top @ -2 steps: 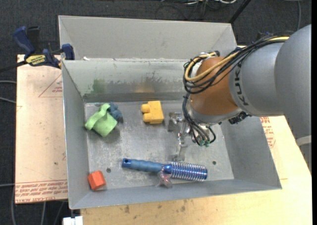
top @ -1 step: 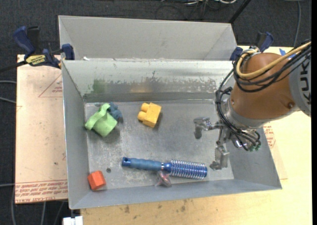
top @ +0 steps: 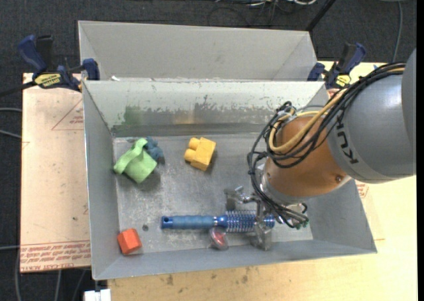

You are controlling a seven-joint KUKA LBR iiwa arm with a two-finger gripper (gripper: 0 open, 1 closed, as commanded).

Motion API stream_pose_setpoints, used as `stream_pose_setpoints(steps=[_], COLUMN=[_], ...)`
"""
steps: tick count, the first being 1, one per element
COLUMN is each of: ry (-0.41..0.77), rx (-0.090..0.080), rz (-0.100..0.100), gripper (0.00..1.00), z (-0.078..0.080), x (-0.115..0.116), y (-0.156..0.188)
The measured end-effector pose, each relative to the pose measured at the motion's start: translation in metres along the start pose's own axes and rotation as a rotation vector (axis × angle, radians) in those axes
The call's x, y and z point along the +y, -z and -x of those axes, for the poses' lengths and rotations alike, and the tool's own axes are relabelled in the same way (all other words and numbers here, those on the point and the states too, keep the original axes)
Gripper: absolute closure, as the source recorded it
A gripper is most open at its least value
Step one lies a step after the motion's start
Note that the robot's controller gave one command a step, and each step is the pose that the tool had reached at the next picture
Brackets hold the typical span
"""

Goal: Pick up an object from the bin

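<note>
my gripper: low in the bin's front right part, under my orange wrist cover, pointing down at the floor of the bin.
my fingers: spread apart, one on the far side and one on the near side of the bristled end of the blue brush. i grip nothing; i cannot tell whether either finger touches the bristles.
blue brush: flat on the floor near the front wall, lying left to right, with its plain handle toward the left and its ribbed bristle end running between my fingers.
small reddish thing: just in front of the brush, near its bristle end and close to my near finger. i cannot tell what it is.
yellow block: near the middle of the floor toward the back, well apart from me.
green soft lump: at the left, with a blue-grey piece touching its right side.
orange cube: front left corner, alone.
cables: looped round my wrist cover above the gripper.
grey bin: sloped metal walls, scuffed floor.
</note>
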State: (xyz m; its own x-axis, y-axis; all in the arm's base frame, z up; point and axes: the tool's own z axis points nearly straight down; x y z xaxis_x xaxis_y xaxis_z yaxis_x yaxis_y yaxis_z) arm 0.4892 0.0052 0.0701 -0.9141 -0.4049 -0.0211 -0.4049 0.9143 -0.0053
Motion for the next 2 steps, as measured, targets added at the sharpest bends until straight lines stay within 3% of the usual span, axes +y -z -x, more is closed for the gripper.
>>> stream_pose_setpoints(steps=[1, 2], ry=[-0.003, 0.087], rx=[0.018, 0.011], rz=[0.006, 0.003], gripper=[1.0, 1.0], z=[-0.005, 0.017], x=[0.001, 0.009], y=[-0.001, 0.206])
